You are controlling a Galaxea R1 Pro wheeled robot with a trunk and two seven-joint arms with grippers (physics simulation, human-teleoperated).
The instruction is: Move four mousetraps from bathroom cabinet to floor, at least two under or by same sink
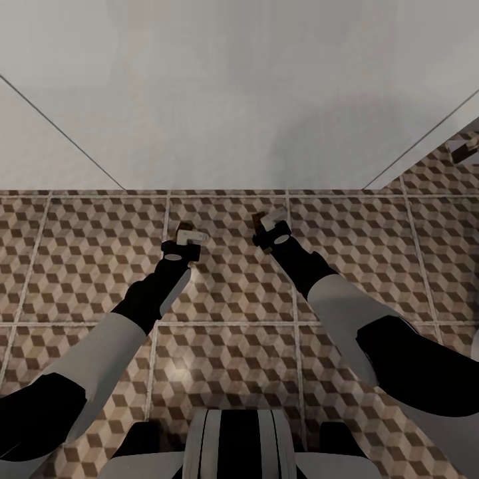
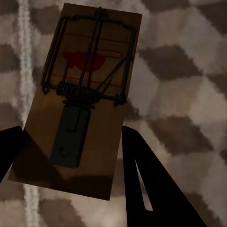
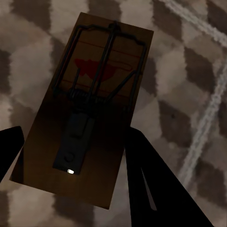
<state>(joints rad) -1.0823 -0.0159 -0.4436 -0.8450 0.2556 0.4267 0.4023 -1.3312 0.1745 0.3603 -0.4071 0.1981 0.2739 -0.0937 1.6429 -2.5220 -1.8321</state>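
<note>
From the head view both arms reach over the bathroom floor (image 1: pixel 86 246) toward the white wall, and each gripper — left gripper (image 1: pixel 188 237), right gripper (image 1: pixel 269 223) — shows just a sliver of brown board. The wrist views give the detail: the left mousetrap (image 2: pixel 80 94) and the right mousetrap (image 3: pixel 87 109) sit clamped between dark fingers, red-marked faces up — above the tiles. A brown and pale grey object lies at the floor's far right edge.

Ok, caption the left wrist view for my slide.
Left gripper holding a mousetrap above the patterned floor.
</note>
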